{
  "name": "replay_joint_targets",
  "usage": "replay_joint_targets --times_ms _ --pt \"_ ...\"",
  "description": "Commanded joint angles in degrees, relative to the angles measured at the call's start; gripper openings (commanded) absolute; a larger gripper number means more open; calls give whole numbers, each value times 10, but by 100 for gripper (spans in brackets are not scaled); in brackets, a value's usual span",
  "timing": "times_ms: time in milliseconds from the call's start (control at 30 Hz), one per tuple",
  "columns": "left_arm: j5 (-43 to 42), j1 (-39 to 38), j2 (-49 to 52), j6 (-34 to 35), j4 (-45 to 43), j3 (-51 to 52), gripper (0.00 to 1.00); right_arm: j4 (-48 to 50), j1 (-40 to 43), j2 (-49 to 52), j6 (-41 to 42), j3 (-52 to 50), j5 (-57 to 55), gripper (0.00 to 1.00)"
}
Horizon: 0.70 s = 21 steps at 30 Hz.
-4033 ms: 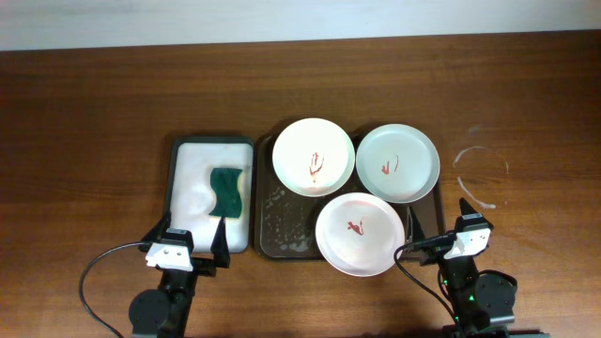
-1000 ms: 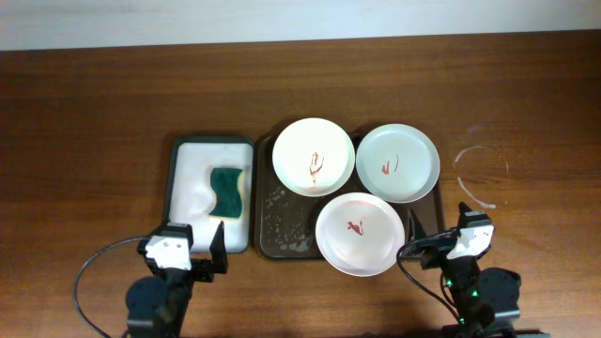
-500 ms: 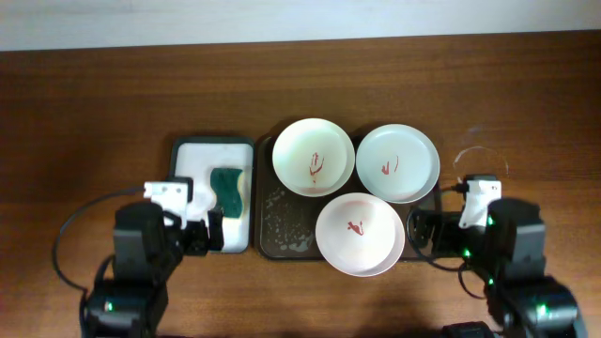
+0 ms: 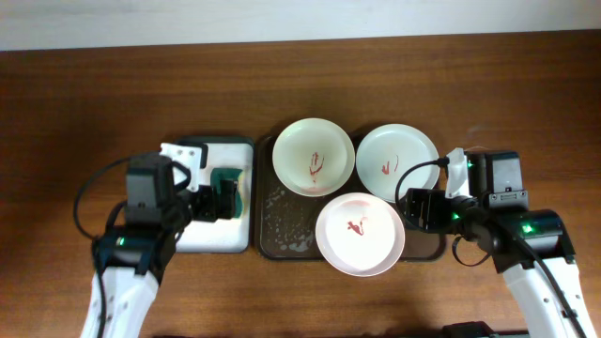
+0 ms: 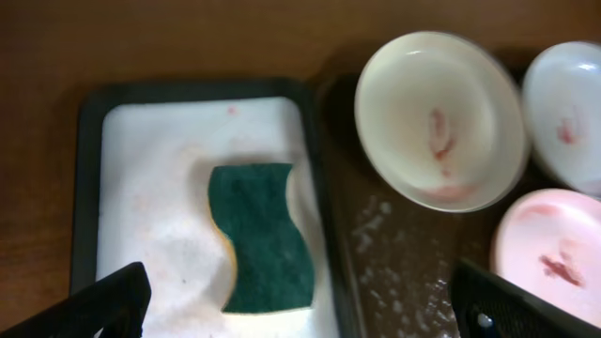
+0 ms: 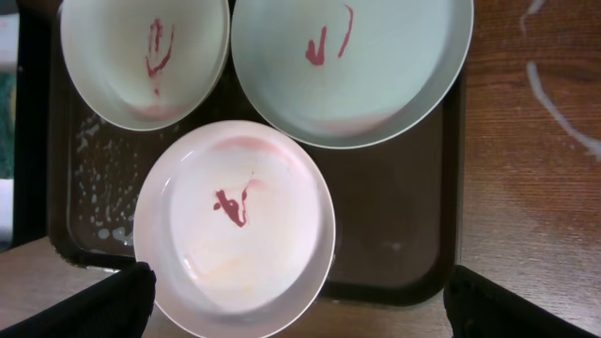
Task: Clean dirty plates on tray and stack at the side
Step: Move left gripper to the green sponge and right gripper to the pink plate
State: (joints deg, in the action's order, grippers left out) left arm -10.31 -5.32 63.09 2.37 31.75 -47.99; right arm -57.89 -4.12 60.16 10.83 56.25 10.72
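Note:
Three plates with red smears lie on the dark brown tray (image 4: pixel 282 230): cream-white (image 4: pixel 313 157), pale mint (image 4: pixel 397 163) and pinkish-white (image 4: pixel 360 234). My left gripper (image 4: pixel 223 199) is open and empty above the green sponge (image 5: pixel 261 237) on the white tray (image 4: pixel 202 239). My right gripper (image 4: pixel 415 208) is open and empty above the brown tray's right end, beside the pinkish plate. The right wrist view shows the cream (image 6: pixel 141 61), mint (image 6: pixel 352 66) and pinkish (image 6: pixel 235 225) plates below my open right gripper (image 6: pixel 300 314). My left gripper (image 5: pixel 300 319) spans the sponge.
The white tray with dark rim (image 5: pixel 141 188) sits against the brown tray's left side. Foamy spots (image 4: pixel 282 221) cover the brown tray's left part. A white ring mark (image 4: pixel 479 174) is on the wooden table to the right.
Both arms have moved from the table's front edge toward the trays. The left gripper now hangs over the sponge, the right one over the brown tray's right end. Plates have not moved.

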Motion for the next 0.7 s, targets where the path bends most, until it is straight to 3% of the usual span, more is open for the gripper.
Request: replay_joint_targets --times_ms 0,300,500,667 --pt "28 2 81 -5 -17 -9 94 0 -4 4 6 11 9 99" --pt "26 1 254 -5 -68 -9 77 0 -4 4 6 11 9 99" --pt "29 -23 285 -5 -93 -9 78 0 -4 4 6 11 9 99" --pt "119 -51 292 23 -101 -9 79 0 -4 4 6 11 9 99"
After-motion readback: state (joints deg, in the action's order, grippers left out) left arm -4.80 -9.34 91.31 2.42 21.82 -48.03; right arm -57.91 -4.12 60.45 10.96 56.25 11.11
